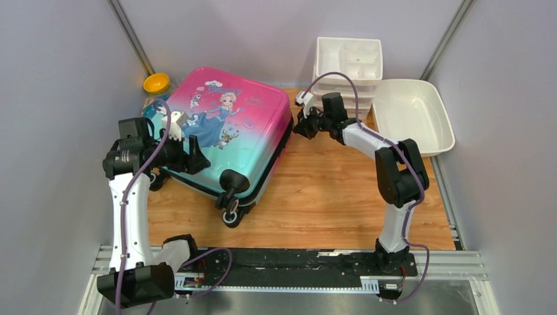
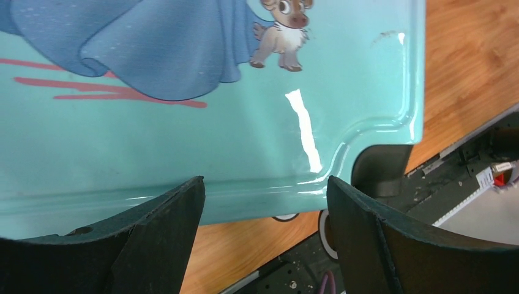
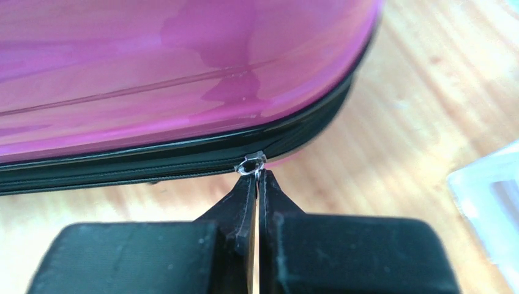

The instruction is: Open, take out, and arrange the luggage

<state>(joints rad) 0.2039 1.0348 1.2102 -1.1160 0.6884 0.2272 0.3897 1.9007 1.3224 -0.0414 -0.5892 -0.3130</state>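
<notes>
- luggage (image 1: 253, 131) lies flat on the wooden table (image 1: 341, 197), at the left rear, princess print up, wheels toward the arm bases.
- my right gripper (image 3: 257, 184) is pinched fully closed on the metal zip pull (image 3: 251, 164), on the black zip under the pink side.
- my left gripper (image 2: 263, 208) is spread wide over the teal edge near a wheel, gripping nothing.
- i cannot tell whether it touches the shell.

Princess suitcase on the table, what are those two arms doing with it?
They seem about to unzip it. The suitcase lies shut on the wooden table. The right end effector is pinched shut on the zip pull at its pink edge, while the left end effector sits open over the teal end near a wheel, gripping nothing.
</notes>
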